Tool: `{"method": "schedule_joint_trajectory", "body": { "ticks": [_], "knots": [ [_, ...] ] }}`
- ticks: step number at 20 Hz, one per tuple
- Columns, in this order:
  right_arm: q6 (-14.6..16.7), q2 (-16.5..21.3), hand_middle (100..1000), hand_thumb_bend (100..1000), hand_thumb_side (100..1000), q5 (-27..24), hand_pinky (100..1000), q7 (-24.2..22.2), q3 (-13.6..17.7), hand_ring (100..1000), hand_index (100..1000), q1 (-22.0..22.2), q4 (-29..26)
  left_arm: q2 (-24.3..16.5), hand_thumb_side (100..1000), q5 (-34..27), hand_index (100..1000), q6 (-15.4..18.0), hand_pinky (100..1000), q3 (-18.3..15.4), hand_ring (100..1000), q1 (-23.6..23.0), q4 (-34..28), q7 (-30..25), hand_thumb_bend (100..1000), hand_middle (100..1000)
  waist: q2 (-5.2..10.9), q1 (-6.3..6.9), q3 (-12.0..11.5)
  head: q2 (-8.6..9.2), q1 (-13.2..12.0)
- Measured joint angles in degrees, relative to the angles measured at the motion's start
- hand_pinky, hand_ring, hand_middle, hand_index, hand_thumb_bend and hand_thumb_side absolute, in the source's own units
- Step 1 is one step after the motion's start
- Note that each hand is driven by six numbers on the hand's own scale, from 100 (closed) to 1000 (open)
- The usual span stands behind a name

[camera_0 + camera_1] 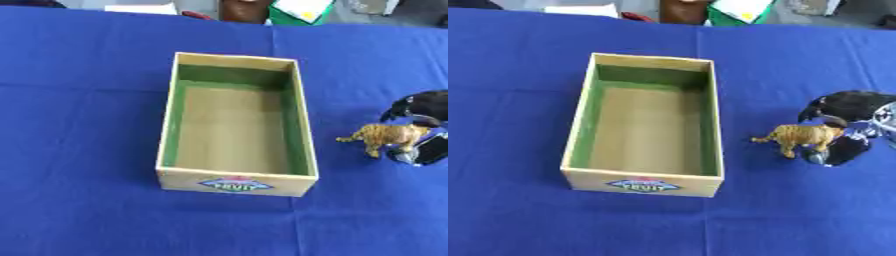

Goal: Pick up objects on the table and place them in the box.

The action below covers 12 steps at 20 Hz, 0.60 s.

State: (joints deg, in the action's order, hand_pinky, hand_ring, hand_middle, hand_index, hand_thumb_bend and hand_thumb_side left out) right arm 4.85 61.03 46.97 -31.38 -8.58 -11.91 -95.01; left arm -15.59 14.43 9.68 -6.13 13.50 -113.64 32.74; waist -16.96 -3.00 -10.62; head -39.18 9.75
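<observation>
A small orange striped toy tiger [801, 137] is at the right of the blue table, just right of the box. My right hand [842, 125] comes in from the right edge, its fingers and thumb curled round the tiger's head. The tiger's tail points left toward the box; whether its feet touch the cloth is unclear. The wooden box [234, 123] lies open in the middle, green inside walls, bare tan floor, a coloured label [235, 185] on its near side. Nothing lies inside it. My left hand shows in neither view.
A blue cloth [79, 150] covers the whole table. Beyond the far edge are a green and white item [302, 10] and a dark brown object [242, 10].
</observation>
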Motion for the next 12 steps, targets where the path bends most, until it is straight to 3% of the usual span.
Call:
{"method": "schedule_joint_trajectory", "body": {
  "ticks": [6,12],
  "knots": [
    [0.62,-0.30,626,100,552,-0.85,881,2.12,0.14,832,713,0.07,-0.07,0.00,466,0.00,687,0.03,500,0.00,556,0.00,0.00,-0.06,100,533,-0.01,0.00,0.09,-0.02,-0.04],
    [0.70,-0.31,528,100,491,-3.08,836,4.28,0.42,776,654,0.41,-0.95,0.02,463,0.00,687,0.07,500,0.00,557,0.00,0.00,-0.13,100,533,-0.01,-0.01,0.33,-0.02,-0.07]
  ]
}}
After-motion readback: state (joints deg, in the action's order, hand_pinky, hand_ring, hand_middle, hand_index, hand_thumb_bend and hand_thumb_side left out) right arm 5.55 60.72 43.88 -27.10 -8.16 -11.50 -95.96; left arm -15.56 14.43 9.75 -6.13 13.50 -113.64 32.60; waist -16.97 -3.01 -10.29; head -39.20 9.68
